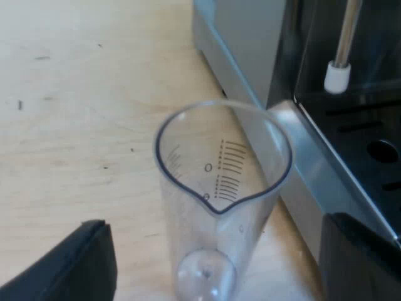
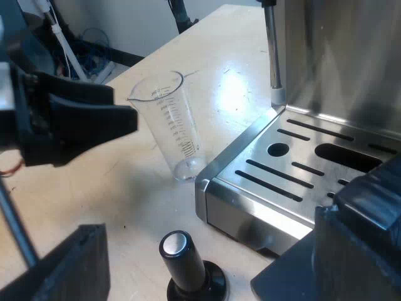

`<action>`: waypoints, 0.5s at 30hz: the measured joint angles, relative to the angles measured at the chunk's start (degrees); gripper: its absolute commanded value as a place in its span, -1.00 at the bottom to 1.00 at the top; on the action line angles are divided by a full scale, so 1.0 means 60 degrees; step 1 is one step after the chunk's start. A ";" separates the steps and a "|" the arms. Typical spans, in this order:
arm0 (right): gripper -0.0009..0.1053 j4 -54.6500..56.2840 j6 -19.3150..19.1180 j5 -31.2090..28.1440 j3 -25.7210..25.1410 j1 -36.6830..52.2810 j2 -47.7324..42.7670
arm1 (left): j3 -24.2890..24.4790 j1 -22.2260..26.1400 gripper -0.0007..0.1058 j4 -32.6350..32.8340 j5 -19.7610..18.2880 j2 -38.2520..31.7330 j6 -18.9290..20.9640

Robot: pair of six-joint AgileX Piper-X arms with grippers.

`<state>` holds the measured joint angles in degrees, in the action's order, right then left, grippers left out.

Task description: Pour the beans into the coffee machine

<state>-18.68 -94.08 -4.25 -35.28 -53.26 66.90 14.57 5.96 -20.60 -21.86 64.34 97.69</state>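
Two black fingers [image 1: 81, 263] of the left gripper [image 1: 219, 260] stood wide apart in the left wrist view, gripping nothing. The measuring glass [image 1: 219, 188] stood upright between them on the wooden table [image 1: 75, 94], with a gap on each side. It was see-through down to its round base, its spout facing the camera and its printed scale on the far wall. It stood just beside the corner of the coffee machine [image 1: 244, 44], close to the drip tray [image 1: 369, 144]. A steam wand [image 1: 344, 37] with a white tip hung over the tray.

In the right wrist view, the right gripper [image 2: 207, 263] was also spread wide and held nothing. A tamper [image 2: 188, 263] with a black knob stood on the table [image 2: 125, 194] between its fingers, near the front of the tray [image 2: 294, 175]. Farther off, the glass [image 2: 172, 125] stood upright just beside the tray's corner, near the wand [image 2: 272, 50]. The left gripper [image 2: 119, 119] hung close beside the glass, level with its upper half.
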 measured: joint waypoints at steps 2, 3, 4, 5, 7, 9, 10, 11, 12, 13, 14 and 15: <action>0.31 0.0000 0.0000 0.0000 0.0000 0.0000 0.0000 | 0.0000 0.0000 0.32 0.0387 0.0025 -0.0392 0.0000; 0.31 0.0000 0.0000 0.0000 0.0000 0.0000 0.0000 | 0.0000 0.0000 0.32 0.0621 0.0024 -0.0642 0.0000; 0.31 0.0000 0.0000 0.0000 0.0000 0.0000 0.0000 | 0.0000 0.0000 0.32 0.1057 0.0024 -0.1118 0.0000; 0.31 0.0000 0.0022 0.0000 0.0000 0.0000 0.0000 | 0.0000 0.0000 0.32 0.1428 0.0024 -0.1477 0.0000; 0.31 0.0000 0.0154 0.0000 0.0000 0.0000 0.0000 | -0.0040 0.0000 0.32 0.1933 0.0037 -0.2164 0.0000; 0.31 0.0000 0.0396 0.0000 0.0000 0.0000 -0.0044 | -0.0040 0.0000 0.32 0.2368 0.0037 -0.2921 0.0000; 0.31 0.0026 0.0406 0.0000 0.0000 0.0000 -0.0074 | -0.0040 0.0000 0.32 0.2477 0.0037 -0.3117 0.0000; 0.31 0.0074 0.0411 0.0000 0.0000 0.0000 -0.0165 | -0.0040 0.0000 0.32 0.2749 0.0037 -0.3492 0.0000; 0.31 0.0146 0.0411 0.0000 0.0000 0.0000 -0.0291 | -0.0040 0.0000 0.32 0.3017 0.0037 -0.3811 0.0000; 0.31 0.0183 0.0411 0.0000 0.0000 0.0000 -0.0359 | -0.0040 0.0000 0.32 0.3283 0.0037 -0.4043 0.0000; 0.31 0.0258 0.0411 -0.0020 0.0000 0.0000 -0.0483 | 0.0055 0.0000 0.32 0.3692 0.0037 -0.4342 0.0000; 0.31 0.0334 0.0437 -0.0019 0.0000 0.0000 -0.0640 | 0.0185 0.0000 0.32 0.4266 0.0037 -0.4670 0.0000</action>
<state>-16.67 -91.46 -4.37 -35.28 -53.26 63.06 15.68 5.96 4.99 -21.64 36.32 97.69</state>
